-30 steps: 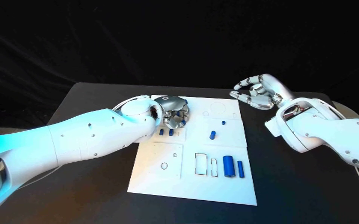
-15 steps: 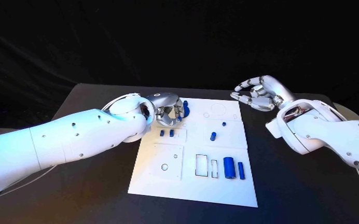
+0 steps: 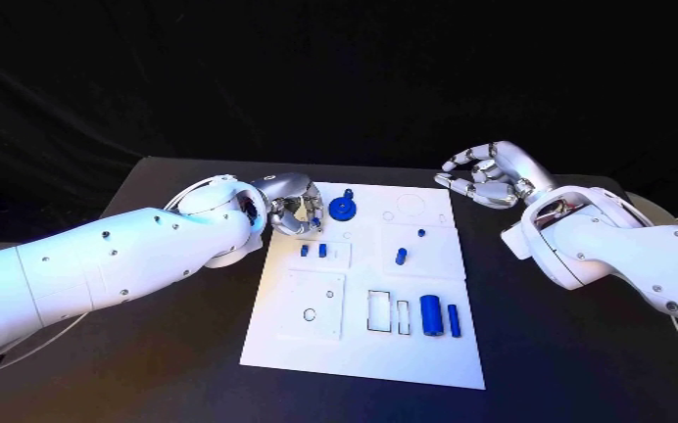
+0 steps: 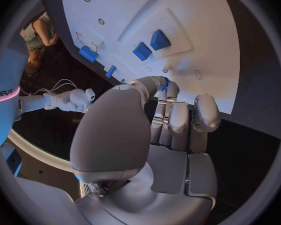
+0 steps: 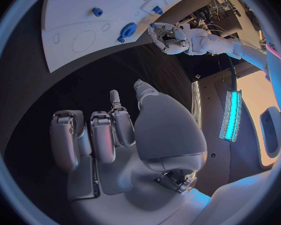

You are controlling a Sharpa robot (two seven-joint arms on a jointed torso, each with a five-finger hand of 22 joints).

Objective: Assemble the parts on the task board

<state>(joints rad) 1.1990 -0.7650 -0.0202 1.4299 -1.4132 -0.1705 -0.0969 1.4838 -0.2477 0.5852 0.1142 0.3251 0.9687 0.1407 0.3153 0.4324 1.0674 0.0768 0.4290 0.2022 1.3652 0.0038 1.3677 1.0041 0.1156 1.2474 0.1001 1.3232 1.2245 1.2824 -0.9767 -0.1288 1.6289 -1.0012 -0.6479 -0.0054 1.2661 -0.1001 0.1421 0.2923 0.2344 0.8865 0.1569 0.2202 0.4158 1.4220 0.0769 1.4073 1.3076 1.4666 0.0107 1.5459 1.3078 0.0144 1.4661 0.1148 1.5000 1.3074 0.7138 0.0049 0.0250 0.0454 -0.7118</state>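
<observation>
A white task board [image 3: 361, 340] lies on the black table [image 3: 565, 364]; left hand [image 3: 293, 206] pinches a blue round part [image 3: 344, 211], right hand [image 3: 483, 177] curls empty beside the board's far corner.

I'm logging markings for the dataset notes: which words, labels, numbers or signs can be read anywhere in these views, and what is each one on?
Dark lettering on the robot's body in the left wrist view: turned upside down and cut short, too unclear to read with confidence.
Task board: only outlines and small holes, no letters or numbers.
Blue parts: no markings readable.
Left hand and right hand: no readable text.
</observation>
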